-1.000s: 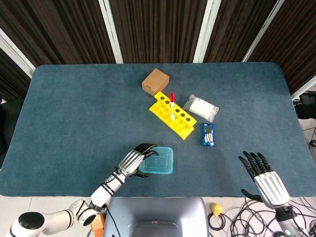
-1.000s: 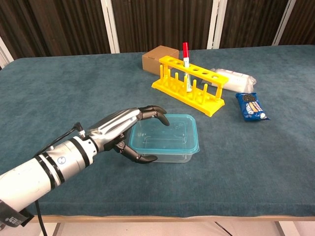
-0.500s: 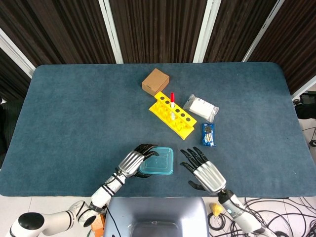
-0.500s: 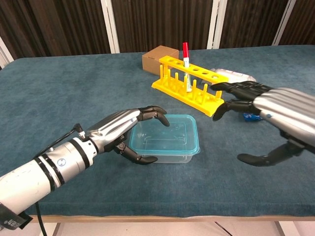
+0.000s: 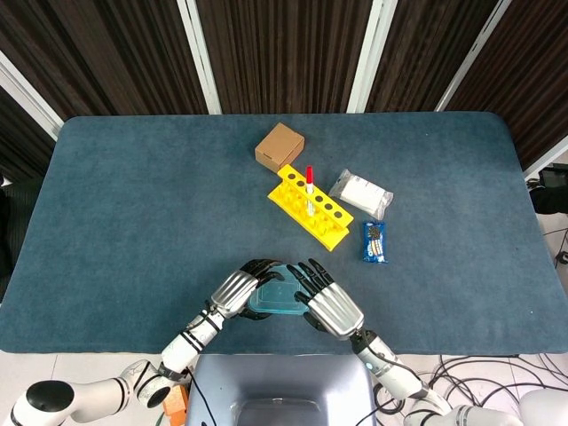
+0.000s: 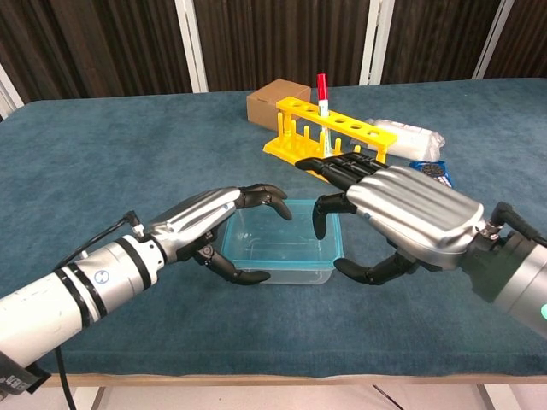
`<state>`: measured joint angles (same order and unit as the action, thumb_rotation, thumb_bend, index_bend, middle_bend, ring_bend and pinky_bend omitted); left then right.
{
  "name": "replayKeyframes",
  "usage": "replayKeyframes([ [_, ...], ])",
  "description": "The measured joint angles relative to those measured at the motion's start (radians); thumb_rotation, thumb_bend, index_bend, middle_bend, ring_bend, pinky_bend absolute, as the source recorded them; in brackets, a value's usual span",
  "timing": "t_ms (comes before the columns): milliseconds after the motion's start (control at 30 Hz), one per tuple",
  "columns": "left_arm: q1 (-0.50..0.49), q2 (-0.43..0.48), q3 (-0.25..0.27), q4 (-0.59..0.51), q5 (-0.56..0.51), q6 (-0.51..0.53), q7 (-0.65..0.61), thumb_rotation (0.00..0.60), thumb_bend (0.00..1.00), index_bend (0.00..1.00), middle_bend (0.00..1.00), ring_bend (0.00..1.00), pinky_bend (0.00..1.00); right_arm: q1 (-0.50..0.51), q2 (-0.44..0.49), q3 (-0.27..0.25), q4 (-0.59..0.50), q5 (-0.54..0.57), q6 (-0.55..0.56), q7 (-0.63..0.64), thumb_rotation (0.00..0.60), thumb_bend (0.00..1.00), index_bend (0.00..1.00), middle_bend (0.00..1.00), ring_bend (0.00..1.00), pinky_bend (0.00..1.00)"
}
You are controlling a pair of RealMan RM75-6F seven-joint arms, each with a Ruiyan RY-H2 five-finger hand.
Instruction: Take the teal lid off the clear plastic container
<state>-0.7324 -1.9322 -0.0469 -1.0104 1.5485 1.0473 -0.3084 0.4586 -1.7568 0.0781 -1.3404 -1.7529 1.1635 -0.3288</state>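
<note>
The clear plastic container [image 6: 282,272] with its teal lid [image 5: 280,298] [image 6: 278,236] sits near the table's front edge. My left hand [image 5: 236,291] [image 6: 205,224] grips its left end, fingertips curled over the lid's rim and the thumb against the front wall. My right hand [image 5: 330,304] [image 6: 402,212] arches over the right end, fingers spread above the lid's right edge and the thumb low by the front right corner. I cannot tell whether the right hand touches the lid. The container's right part is partly hidden behind that hand.
A yellow tube rack [image 5: 311,209] [image 6: 330,147] with a red-capped tube [image 5: 309,177] [image 6: 322,90] stands behind the container. A cardboard box [image 5: 280,146] [image 6: 272,102], a white packet [image 5: 362,193] [image 6: 412,133] and a blue snack packet [image 5: 374,241] [image 6: 436,171] lie further back and right.
My right hand has swept in from the far right to the container's right end. The left hand and the container have stayed put.
</note>
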Motion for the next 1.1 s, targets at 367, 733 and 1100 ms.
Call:
replayKeyframes([
  [367,-0.001,0.001,0.002,0.006,0.000,-0.002,0.003,0.600,0.32,0.56,0.45,0.22,0.31,0.003,0.012,-0.036,-0.003,0.026,0.022,0.044,0.600,0.29,0.44,0.00,0.00,0.00],
  [733,0.000,-0.001,0.007,0.011,0.004,-0.001,-0.004,0.600,0.32,0.56,0.45,0.22,0.31,0.019,-0.010,-0.041,0.002,0.060,0.009,0.037,0.600,0.29,0.46,0.00,0.00,0.00],
  [1100,0.000,0.005,0.008,0.002,0.006,0.003,-0.002,0.600,0.32,0.56,0.46,0.22,0.32,0.031,-0.038,-0.037,-0.004,0.094,0.002,0.018,0.600,0.29,0.49,0.00,0.00,0.00],
])
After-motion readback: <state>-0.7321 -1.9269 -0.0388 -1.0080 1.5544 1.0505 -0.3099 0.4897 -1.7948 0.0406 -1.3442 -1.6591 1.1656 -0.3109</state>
